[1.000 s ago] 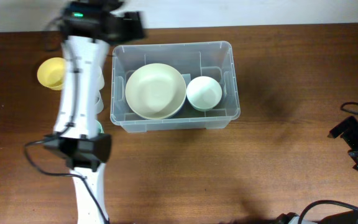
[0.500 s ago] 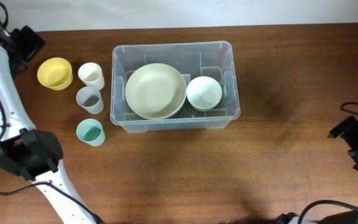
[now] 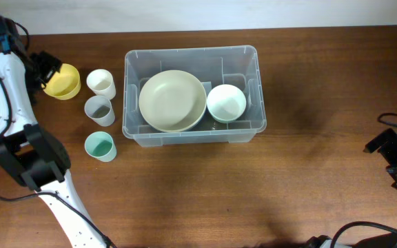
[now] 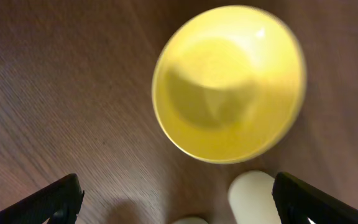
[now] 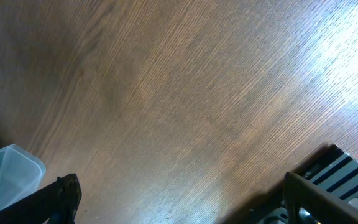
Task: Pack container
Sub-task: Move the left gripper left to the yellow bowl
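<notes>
Hovering over the yellow bowl (image 4: 229, 81) left of the container (image 3: 191, 52), the left tool (image 4: 176, 199) gapes empty, as does the right tool (image 5: 179, 199) above the tabletop (image 5: 166, 93).

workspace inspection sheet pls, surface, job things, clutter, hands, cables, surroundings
surface: brown wooden table, bare wood at right
job's things: clear rectangular plastic container holds a large cream bowl and a small white bowl, side by side
clutter: yellow bowl, white cup, grey cup, teal cup, all left of the container, outside it
hands: left hand open beside the yellow bowl, empty; right hand open over bare wood, empty
cables: black cable loops by the right arm
surroundings: pale wall strip beyond the far edge
</notes>
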Tool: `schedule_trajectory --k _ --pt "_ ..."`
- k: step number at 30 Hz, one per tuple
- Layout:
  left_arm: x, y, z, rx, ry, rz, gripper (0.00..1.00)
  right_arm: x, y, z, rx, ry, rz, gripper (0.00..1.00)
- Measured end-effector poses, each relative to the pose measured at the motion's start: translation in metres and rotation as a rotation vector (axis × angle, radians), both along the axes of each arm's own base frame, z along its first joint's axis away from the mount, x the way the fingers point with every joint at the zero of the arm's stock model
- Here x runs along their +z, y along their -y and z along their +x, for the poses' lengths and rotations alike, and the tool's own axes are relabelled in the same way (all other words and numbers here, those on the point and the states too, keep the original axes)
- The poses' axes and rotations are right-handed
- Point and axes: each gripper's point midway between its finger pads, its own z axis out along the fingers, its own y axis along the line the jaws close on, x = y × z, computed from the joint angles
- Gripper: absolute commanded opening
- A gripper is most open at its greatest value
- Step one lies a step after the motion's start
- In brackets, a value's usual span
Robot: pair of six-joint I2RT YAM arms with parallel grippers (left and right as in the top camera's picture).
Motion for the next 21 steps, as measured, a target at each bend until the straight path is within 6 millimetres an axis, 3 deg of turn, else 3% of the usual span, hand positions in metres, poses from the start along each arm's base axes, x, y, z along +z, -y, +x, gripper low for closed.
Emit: schedule_trajectory --k 7,17,21 --pt "-0.041 -0.004 -0.005 0.033 -0.087 -0.007 0.99 0.0 0.0 0.0 0.0 0.0 0.0 0.99" --pt "-0.049 -0.012 -0.007 0.085 -0.108 0.02 0.99 0.0 0.0 0.0 -0.001 0.0 0.0 0.99" --pt "-0.069 -0.013 -0.012 0.091 -0.151 0.007 0.99 0.0 0.0 0.0 0.0 0.0 0.0 0.99"
